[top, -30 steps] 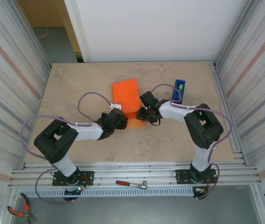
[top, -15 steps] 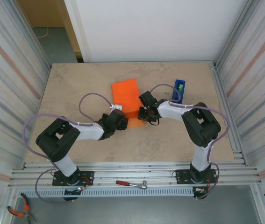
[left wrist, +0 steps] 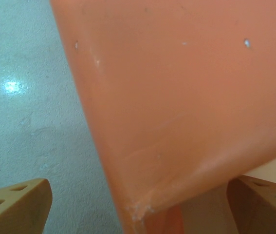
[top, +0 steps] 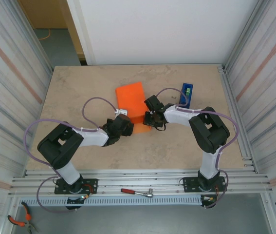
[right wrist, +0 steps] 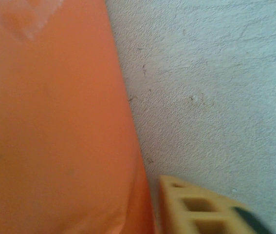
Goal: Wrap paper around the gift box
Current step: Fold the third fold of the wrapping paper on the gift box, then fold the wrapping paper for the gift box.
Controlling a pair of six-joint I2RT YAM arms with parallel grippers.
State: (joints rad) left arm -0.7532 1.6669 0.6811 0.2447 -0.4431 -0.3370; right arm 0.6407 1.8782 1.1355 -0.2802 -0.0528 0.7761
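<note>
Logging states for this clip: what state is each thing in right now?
Paper, folded into a block, flat on the table.
Left tool, open, straddling a paper corner.
Right tool, beside the paper's edge; open or shut unclear.
Dispenser, on the table, untouched.
Ratchet, lying on the front rail.

The worktop (top: 79,92) is a beige, stone-patterned slab, bare over most of its left and near parts. 2 things lie directly on it. The paper (top: 130,97), bright orange, sits a little left of centre as a raised oblong bundle, its long side running from near to far and slightly tilted. In the right wrist view its edge rests flat against the speckled surface. A blue tape dispenser (top: 186,94) lies to the right of it, apart from it, toward the far right.
</note>
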